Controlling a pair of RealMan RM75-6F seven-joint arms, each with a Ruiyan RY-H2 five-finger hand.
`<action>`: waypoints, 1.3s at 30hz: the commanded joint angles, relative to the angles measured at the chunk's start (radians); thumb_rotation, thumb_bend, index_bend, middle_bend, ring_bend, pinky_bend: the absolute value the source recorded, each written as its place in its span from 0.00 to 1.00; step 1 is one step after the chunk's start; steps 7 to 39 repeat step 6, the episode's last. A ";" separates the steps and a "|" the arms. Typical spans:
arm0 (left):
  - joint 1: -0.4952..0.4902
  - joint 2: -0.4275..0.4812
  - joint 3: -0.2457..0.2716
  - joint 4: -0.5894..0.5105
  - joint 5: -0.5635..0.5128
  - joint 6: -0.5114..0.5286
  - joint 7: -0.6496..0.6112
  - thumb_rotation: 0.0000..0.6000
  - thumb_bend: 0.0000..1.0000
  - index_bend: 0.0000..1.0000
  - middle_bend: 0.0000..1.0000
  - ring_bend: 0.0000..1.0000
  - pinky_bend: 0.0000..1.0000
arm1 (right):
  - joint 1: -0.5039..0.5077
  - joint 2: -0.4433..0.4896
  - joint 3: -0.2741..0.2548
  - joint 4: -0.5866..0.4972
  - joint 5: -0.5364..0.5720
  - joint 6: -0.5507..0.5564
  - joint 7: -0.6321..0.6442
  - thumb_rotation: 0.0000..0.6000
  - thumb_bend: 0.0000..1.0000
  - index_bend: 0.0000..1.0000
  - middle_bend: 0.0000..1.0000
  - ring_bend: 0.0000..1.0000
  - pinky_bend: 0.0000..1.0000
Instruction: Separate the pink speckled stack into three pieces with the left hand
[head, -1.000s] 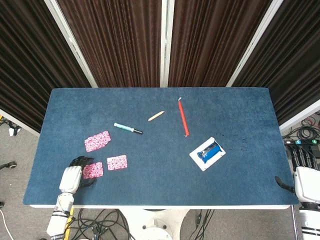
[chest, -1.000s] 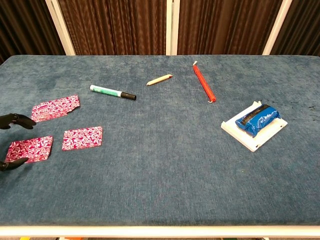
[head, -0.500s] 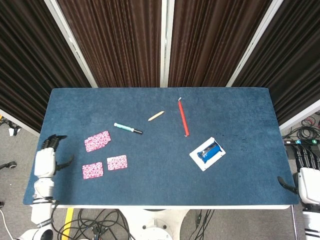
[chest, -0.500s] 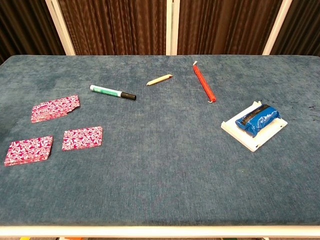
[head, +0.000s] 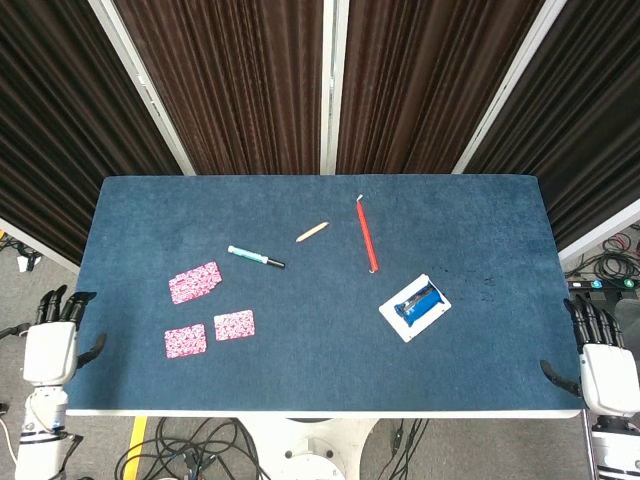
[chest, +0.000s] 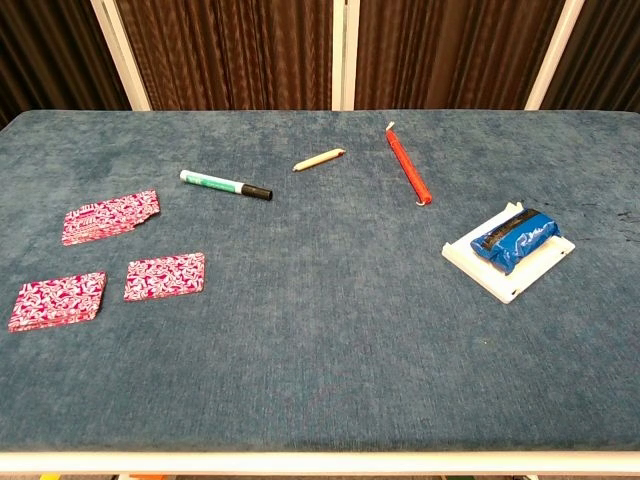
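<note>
Three pink speckled pieces lie apart on the blue table's left side: one at the back (head: 195, 282) (chest: 110, 217), one at the front left (head: 185, 341) (chest: 58, 300), and one to its right (head: 234, 325) (chest: 165, 276). My left hand (head: 52, 345) hangs off the table's left edge, fingers spread and holding nothing. Off the right edge, my right hand (head: 598, 365) is also open and empty. Neither hand shows in the chest view.
A green marker (head: 255, 257) (chest: 225, 185), a wooden pencil stub (head: 312, 231) (chest: 319, 159) and a red stick (head: 367, 234) (chest: 408, 166) lie toward the back. A white tray (head: 401, 322) (chest: 470, 267) with a blue pack (head: 420, 303) (chest: 515, 239) sits at the right.
My left hand has drawn away from the front-left pink piece, going left and off the table. The three pieces have stayed put. The right hand has barely shifted.
</note>
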 joint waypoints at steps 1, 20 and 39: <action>0.024 0.065 0.023 -0.074 0.005 -0.004 -0.006 1.00 0.25 0.19 0.20 0.05 0.08 | -0.001 -0.003 -0.008 0.003 -0.014 0.002 -0.010 1.00 0.11 0.00 0.00 0.00 0.00; 0.044 0.100 0.038 -0.136 0.028 0.025 0.012 1.00 0.24 0.19 0.20 0.05 0.08 | -0.003 -0.010 -0.014 0.011 -0.018 0.000 -0.019 1.00 0.11 0.00 0.00 0.00 0.00; 0.044 0.100 0.038 -0.136 0.028 0.025 0.012 1.00 0.24 0.19 0.20 0.05 0.08 | -0.003 -0.010 -0.014 0.011 -0.018 0.000 -0.019 1.00 0.11 0.00 0.00 0.00 0.00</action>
